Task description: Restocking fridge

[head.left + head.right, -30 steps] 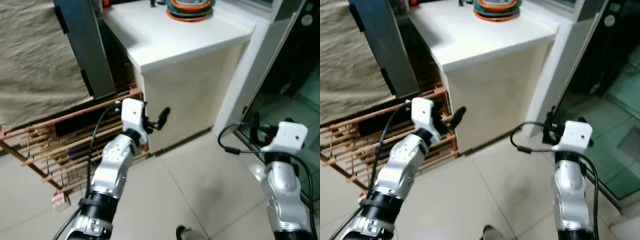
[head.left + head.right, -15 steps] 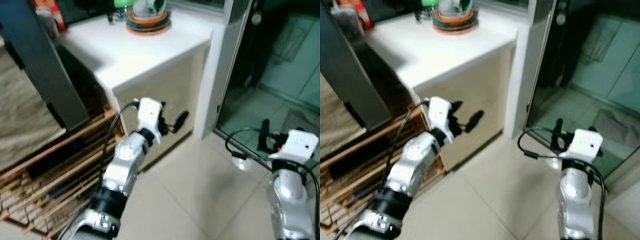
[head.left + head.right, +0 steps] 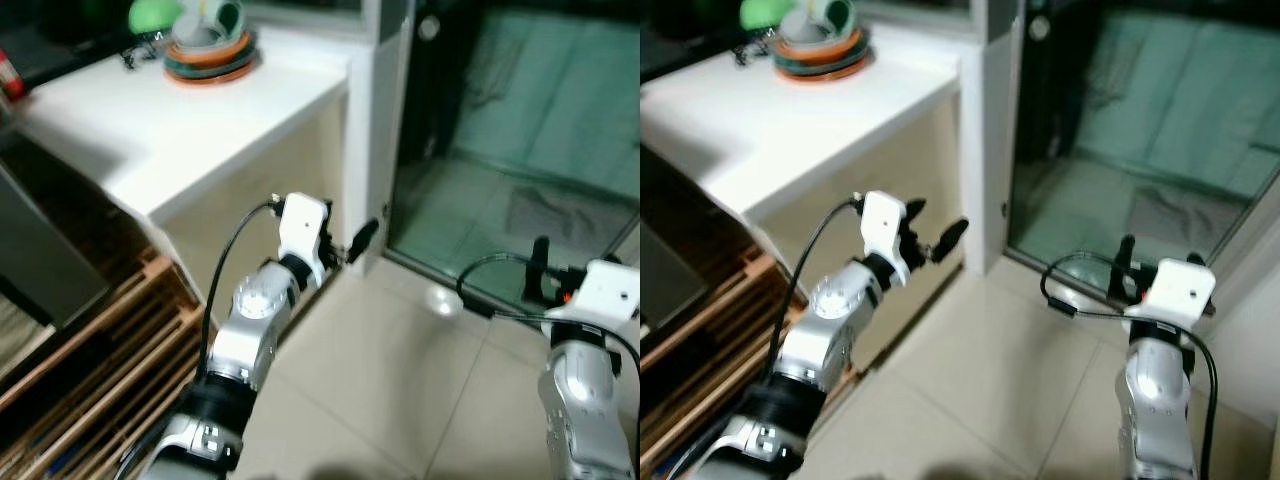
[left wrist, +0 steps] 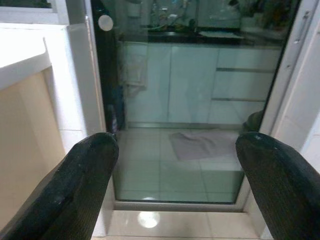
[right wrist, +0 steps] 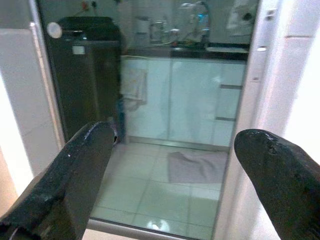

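Observation:
My left gripper (image 4: 172,165) is held beside the corner of a white counter (image 3: 200,130), open with nothing between its black fingers (image 4: 85,175). My right gripper (image 5: 172,165) is held out low on the right, also open and empty. Both point at a glass sliding door (image 3: 520,130). Through the glass I see a kitchen with pale cabinets (image 4: 190,85) and a dark tall appliance (image 5: 87,75) on its left side. No grocery item is in either gripper.
A stack of coloured bowls (image 3: 210,55) with a green object stands on the counter. A wooden slatted rack (image 3: 90,370) lies low on the left. A white door post (image 3: 375,140) separates counter and glass. A cloth (image 4: 200,142) lies on the kitchen floor. Pale tiles stretch ahead.
The whole view has swung to the right: the counter and rack slid left and the glass door with the kitchen behind it came into view. Both arms hold the same pose.

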You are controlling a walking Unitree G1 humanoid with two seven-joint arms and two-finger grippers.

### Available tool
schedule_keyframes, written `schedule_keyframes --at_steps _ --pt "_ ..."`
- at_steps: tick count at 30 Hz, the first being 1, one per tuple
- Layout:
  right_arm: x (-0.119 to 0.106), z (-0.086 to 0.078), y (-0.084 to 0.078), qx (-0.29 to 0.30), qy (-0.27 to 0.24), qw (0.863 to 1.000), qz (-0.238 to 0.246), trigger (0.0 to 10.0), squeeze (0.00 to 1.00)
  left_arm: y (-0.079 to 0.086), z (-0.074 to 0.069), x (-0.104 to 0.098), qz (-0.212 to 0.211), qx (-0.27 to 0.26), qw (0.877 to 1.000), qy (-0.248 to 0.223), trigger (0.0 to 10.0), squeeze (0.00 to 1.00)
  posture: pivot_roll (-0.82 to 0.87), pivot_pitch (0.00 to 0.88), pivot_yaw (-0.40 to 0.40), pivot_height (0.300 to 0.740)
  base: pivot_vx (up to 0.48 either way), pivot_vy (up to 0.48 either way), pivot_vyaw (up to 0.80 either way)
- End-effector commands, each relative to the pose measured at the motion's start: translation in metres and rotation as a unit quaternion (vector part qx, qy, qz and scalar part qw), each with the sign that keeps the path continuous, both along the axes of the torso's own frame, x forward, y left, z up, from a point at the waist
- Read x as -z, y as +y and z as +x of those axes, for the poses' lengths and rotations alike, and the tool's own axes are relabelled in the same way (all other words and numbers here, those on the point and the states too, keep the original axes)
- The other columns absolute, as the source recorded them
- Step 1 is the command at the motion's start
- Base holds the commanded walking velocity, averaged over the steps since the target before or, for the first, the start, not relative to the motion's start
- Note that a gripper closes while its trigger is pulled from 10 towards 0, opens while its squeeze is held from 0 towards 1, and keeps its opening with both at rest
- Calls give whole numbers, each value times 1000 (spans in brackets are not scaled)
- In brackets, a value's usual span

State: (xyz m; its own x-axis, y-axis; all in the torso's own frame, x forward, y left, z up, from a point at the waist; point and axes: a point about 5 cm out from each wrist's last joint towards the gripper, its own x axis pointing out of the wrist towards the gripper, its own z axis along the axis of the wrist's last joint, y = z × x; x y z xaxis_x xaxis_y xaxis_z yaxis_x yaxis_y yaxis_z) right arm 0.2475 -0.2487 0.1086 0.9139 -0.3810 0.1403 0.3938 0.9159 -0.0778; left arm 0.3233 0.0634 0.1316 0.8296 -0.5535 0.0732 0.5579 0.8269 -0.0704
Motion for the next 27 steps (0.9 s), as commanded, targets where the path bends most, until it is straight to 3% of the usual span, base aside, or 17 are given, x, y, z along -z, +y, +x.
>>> schedule_keyframes --at_steps 1,5,7,9,14,19,27 --pt "-5 0 2 -1 -12 1000 -8 10000 0 4 2 -2 -8 -13 1000 2 10000 0 -215 0 102 740 0 0 -731" --pt "-3 4 3 -13 8 1000 -16 10000 0 11 5 2 -31 -42 998 25 10000 0 -218 0 102 740 0 0 -727" --pt "-10 10 7 -33 2 999 -26 10000 0 25 7 8 -59 -84 993 52 10000 0 -223 0 97 740 0 0 0" --pt "-17 15 7 -50 -2 998 -28 10000 0 38 1 14 -34 -112 992 51 10000 0 -223 0 73 740 0 0 0" --pt "-17 20 3 -70 12 997 -24 10000 0 48 -15 15 49 -120 991 19 10000 0 -198 0 43 740 0 0 0" --pt "-16 23 6 -78 13 996 -29 10000 0 47 -17 3 33 -111 993 0 10000 0 -188 0 39 740 192 0 0" --pt "-13 22 11 -80 15 996 -26 10000 0 31 -8 -6 20 -86 996 -7 10000 0 -202 0 55 740 480 0 620"
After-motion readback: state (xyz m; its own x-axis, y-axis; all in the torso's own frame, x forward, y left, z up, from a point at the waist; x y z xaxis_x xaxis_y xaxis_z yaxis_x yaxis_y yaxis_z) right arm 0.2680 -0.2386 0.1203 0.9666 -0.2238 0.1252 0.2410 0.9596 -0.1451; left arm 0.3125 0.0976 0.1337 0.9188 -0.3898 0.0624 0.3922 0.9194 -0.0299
